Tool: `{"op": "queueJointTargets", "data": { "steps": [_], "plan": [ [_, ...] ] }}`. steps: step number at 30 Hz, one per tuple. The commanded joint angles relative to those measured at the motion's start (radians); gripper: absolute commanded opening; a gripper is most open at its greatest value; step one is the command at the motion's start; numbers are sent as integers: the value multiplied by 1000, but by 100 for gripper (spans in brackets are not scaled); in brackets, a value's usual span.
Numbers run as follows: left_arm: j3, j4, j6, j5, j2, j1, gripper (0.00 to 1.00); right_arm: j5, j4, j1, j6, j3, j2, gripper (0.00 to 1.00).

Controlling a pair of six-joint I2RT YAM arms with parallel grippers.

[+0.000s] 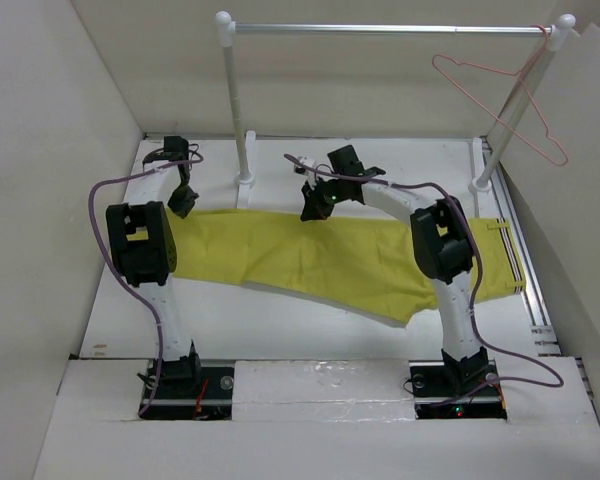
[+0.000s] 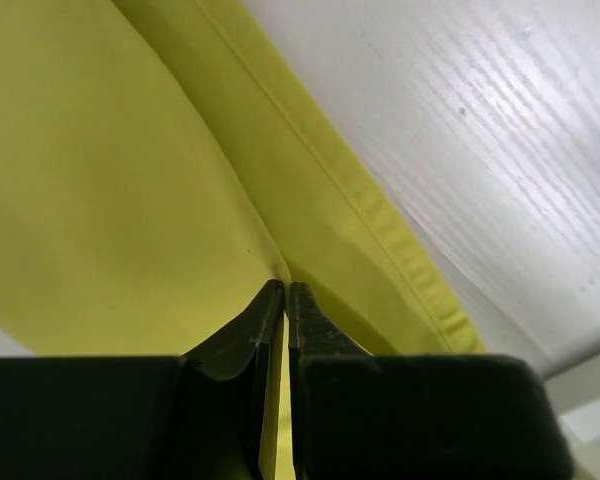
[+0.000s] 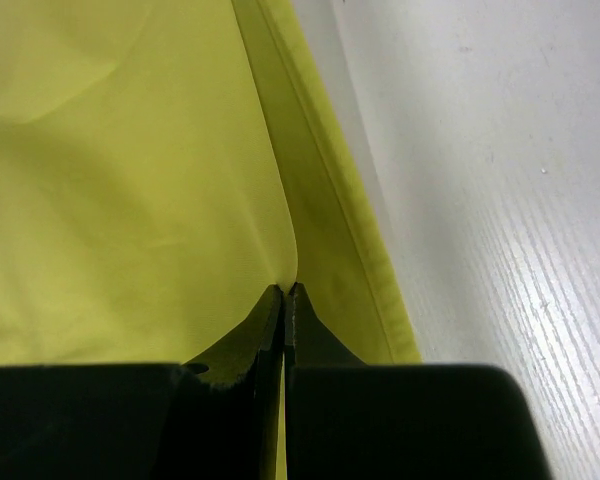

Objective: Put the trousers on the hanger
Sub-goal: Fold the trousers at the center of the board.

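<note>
Lying flat, yellow trousers (image 1: 320, 255) (striped waistband).

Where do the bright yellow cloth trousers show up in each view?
Top external: bright yellow cloth trousers lie flat across the middle of the white table.
Left wrist: trousers fill left and centre, pinched in the left jaws.
Right wrist: trousers fill the left half, pinched in the right jaws.
Shared landmark: white table.

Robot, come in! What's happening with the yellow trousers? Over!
Left gripper shut on trousers, far edge. Right gripper same. Trousers lying on table. Hanger hooked on rail; nothing in the way.
</note>
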Motion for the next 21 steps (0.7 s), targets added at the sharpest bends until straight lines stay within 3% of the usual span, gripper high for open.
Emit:
{"op": "queueJointTargets", "data": {
  "steps": [1, 9, 10, 11, 12, 13, 14, 17, 19, 21],
  "plan": [
    [47, -36, 37, -170, 37, 30, 0, 95, -11, -40, -7, 29, 15, 0],
    [113, -33, 67, -224, 48, 30, 0, 179, 6, -11, 28, 26, -19, 0],
    [124, -48, 69, -234, 49, 30, 8, 203, -5, 0, 31, 28, -31, 15],
    [98, -32, 75, -224, 11, 30, 39, 208, -14, 0, 36, 12, -66, 43],
    [98, -32, 75, -224, 11, 30, 39, 208, -14, 0, 36, 5, -66, 43],
    [55, -12, 80, -218, -48, 30, 54, 210, -14, 0, 45, -6, -109, 48],
    [35, 7, 81, -212, -79, 30, 56, 202, -10, 0, 48, -18, -130, 54],
    [-63, 77, 81, -132, -207, 30, 57, 226, -5, 0, 60, -77, -242, 54],
    [-130, 116, 99, -104, -272, -53, 56, 250, 10, -11, 85, -173, -308, 54],
    [-163, 114, 103, -110, -293, -129, 54, 262, 23, -23, 108, -260, -419, 40]
  ]
}}
